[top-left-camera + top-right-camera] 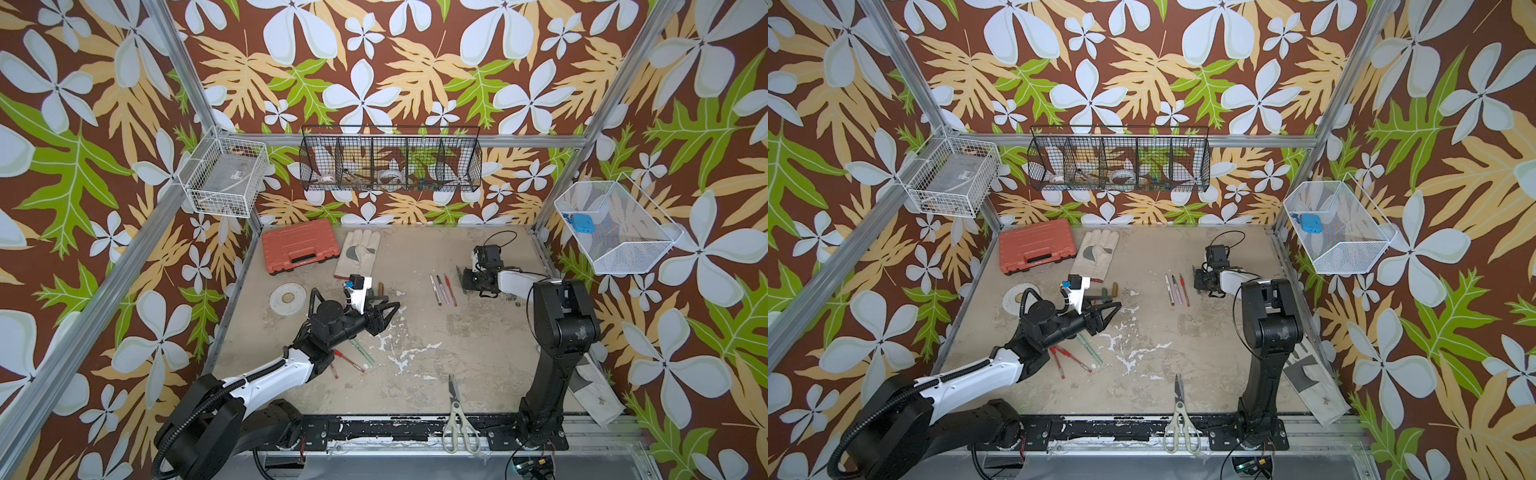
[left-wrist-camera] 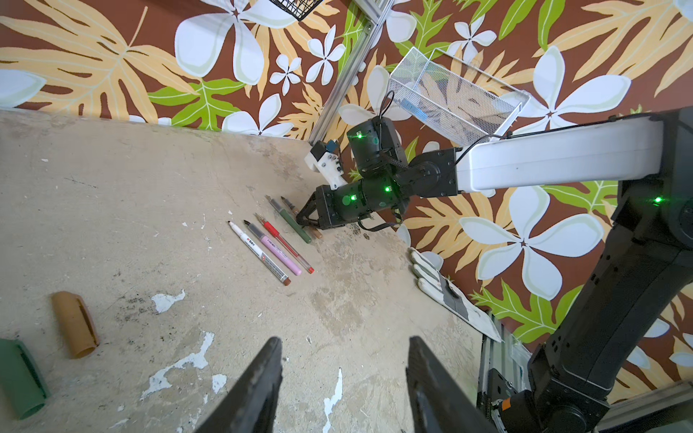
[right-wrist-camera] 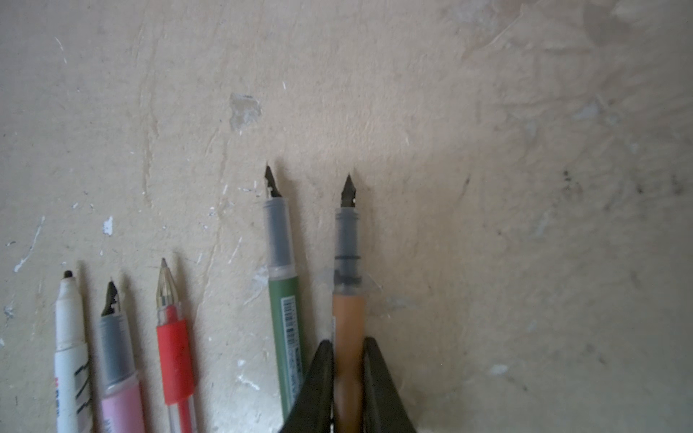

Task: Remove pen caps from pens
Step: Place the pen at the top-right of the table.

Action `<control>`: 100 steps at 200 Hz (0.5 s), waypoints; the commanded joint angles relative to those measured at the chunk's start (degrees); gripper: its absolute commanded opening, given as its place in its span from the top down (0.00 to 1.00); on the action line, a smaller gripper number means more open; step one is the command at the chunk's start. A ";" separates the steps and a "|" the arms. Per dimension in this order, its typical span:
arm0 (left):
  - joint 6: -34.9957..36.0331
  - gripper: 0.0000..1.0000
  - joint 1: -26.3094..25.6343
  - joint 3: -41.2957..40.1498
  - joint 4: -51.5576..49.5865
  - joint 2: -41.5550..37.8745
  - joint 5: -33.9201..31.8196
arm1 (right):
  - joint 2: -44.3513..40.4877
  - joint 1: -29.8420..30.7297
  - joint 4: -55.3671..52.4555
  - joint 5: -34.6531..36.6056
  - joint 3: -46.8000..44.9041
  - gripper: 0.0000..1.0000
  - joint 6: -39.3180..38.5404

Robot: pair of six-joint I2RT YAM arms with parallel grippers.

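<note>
The right jaws are sitting either side of the slim gold-brown plastic pen (image 3: 348, 315), tight against its barrel; cannot tell whether they are pinching it or slack. The pen is lying flat on the scuffed beige desk (image 3: 487, 187), its long axis running straight out from the jaws, bare nib pointing away, with the thin dark green pen (image 3: 285, 318) just beside it and parallel. The left jaws are hanging open and empty, well apart from both.

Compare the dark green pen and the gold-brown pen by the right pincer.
The gold-brown pen sits in the right pincer; the dark green pen lies free beside it. The dark green pen carries a barcode label; the gold-brown pen shows none. Both: uncapped, grey grips, dark nibs.
</note>
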 commanded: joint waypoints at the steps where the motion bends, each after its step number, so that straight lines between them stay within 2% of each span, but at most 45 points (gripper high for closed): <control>1: -0.09 0.45 -0.04 0.10 1.22 -0.79 0.43 | 1.10 -0.27 -4.13 0.81 0.25 0.78 0.88; 38: -0.20 0.45 -0.04 -0.08 1.19 -1.37 0.40 | -1.59 -0.56 -3.78 1.79 -0.87 0.60 1.32; 64: 0.07 0.45 -0.04 0.32 -0.16 -1.17 -1.02 | -6.19 -0.53 -3.76 1.02 -1.28 0.55 1.45; 100: -0.49 0.45 -0.04 1.67 -4.92 -1.65 -5.32 | -17.69 -0.19 -2.63 -1.42 -5.31 0.51 2.62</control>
